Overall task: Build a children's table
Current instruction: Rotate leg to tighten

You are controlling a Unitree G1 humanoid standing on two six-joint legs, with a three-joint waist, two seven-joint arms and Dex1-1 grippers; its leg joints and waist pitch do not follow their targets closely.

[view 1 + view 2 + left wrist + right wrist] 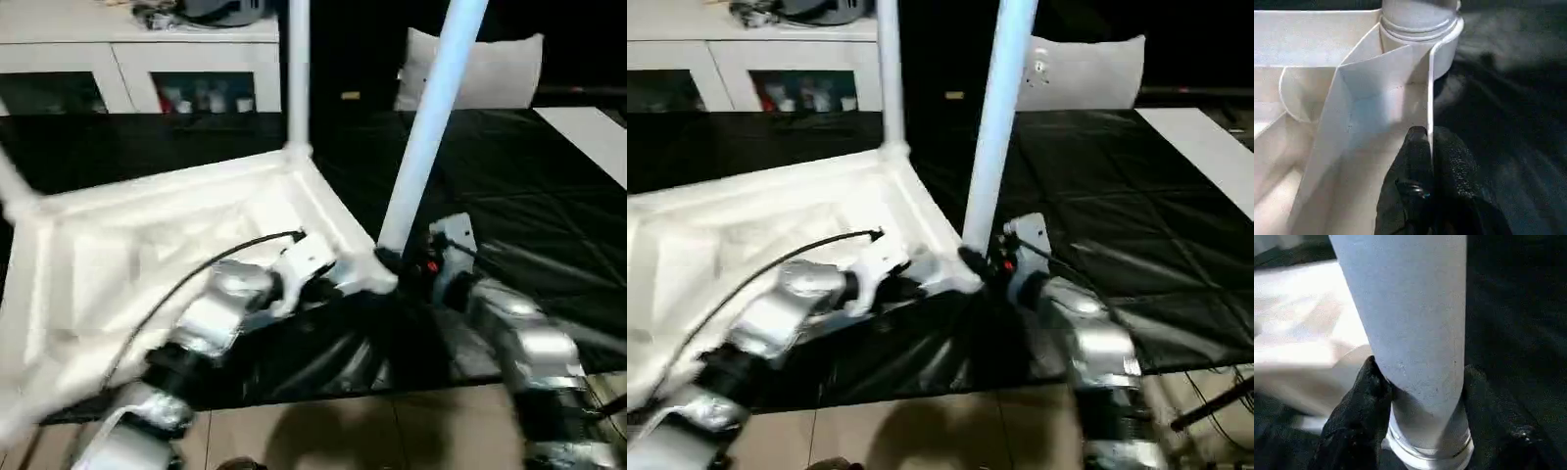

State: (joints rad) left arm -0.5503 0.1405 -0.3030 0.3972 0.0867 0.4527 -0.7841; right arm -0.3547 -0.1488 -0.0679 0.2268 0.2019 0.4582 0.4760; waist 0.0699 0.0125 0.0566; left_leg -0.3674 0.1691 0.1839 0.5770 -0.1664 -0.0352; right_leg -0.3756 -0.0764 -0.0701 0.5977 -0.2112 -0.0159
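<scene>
At frame centre, the upturned table top [176,245] is steadied by the left gripper [1427,147], pinched shut on its thin side wall [1430,88], so that the leg [426,127], clasped near its base by the right gripper [1420,396], can be seated in the corner socket [1444,44].

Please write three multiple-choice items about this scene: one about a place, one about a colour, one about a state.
1. Where does the right gripper hold?
A. the near leg, just above its socket
B. the cushion
C. the cabinet

2. What colour is the mat?
A. red
B. black
C. yellow

3. How does the table top lie?
A. on its side
B. top face up
C. underside up

Answers:
1 A, fingers flank the leg's base.
2 B, dark sheet under the table.
3 C, ribs show and legs point up.
</scene>
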